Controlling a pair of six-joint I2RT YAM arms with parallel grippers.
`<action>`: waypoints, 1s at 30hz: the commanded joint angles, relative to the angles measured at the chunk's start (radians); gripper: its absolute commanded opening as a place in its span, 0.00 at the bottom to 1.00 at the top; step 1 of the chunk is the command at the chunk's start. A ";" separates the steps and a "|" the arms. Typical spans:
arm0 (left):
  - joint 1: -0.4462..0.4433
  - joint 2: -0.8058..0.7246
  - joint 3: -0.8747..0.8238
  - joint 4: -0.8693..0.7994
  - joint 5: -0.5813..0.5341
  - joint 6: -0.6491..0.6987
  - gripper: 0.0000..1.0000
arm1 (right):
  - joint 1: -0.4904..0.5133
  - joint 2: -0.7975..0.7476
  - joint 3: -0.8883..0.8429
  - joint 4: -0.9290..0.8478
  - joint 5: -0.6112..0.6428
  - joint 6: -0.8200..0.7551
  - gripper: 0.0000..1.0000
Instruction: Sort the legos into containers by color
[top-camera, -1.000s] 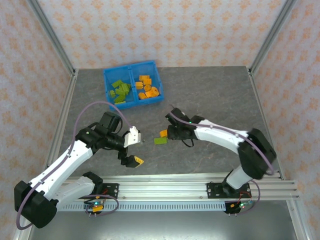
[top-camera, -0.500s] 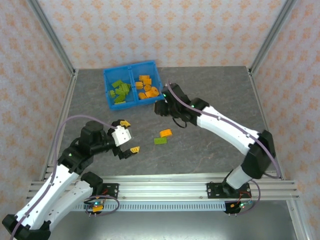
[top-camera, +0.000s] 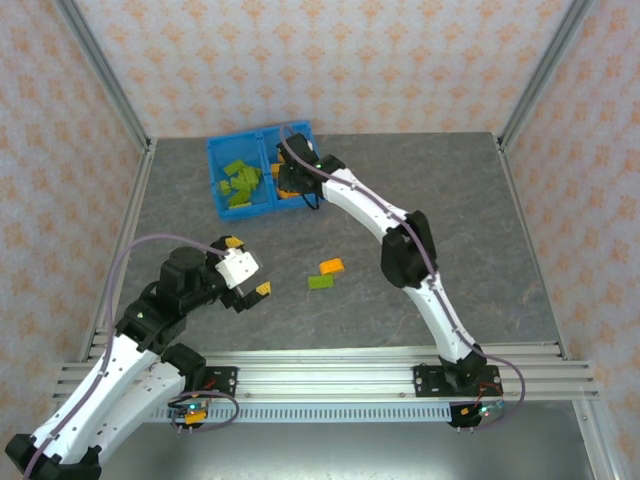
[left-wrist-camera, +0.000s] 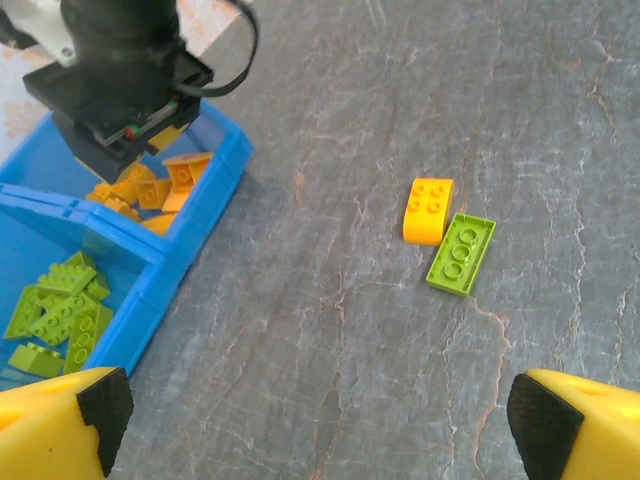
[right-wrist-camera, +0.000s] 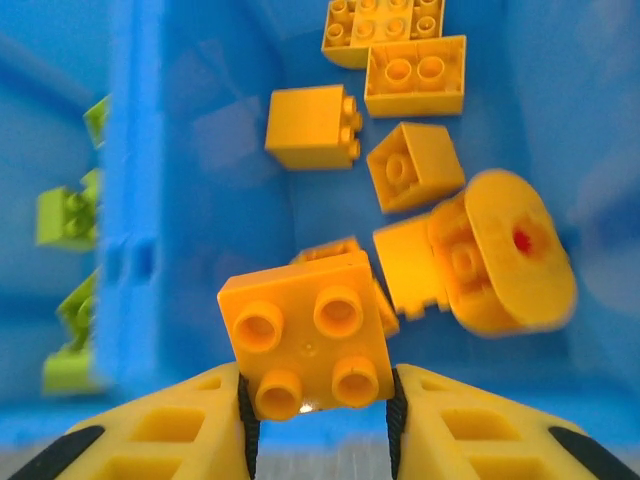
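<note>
The grey stone-patterned table (top-camera: 450, 200) carries everything. The right arm (top-camera: 375, 210) stretches out to the blue tray (top-camera: 213, 172). The left arm (top-camera: 130, 335) is folded well short of the tray, on its near side.

The tray has two compartments split by a middle divider. The left one holds lime green bricks (left-wrist-camera: 55, 315). The right one holds orange bricks (right-wrist-camera: 400, 70), among them a round orange piece (right-wrist-camera: 510, 255).

The left gripper (left-wrist-camera: 315, 430) hangs apart from the tray on its near side, its fingers spread wide and empty. The right gripper (right-wrist-camera: 315, 420) hovers above the tray's right compartment, its fingers clamped on an orange two-by-two brick (right-wrist-camera: 305, 345).

Two pieces lie on the table apart from the tray, off its near right corner: an orange curved brick (left-wrist-camera: 428, 208) touching a lime green flat plate (left-wrist-camera: 460, 253).
</note>
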 joint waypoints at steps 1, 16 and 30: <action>-0.004 0.015 0.018 0.031 -0.024 -0.009 1.00 | -0.019 0.133 0.203 -0.108 0.015 -0.018 0.37; -0.003 0.055 -0.001 0.036 -0.045 0.043 1.00 | -0.056 0.084 0.227 -0.042 -0.139 0.003 0.62; -0.013 0.216 0.111 0.152 -0.180 -0.627 1.00 | -0.057 -0.612 -0.393 -0.038 -0.168 -0.114 0.68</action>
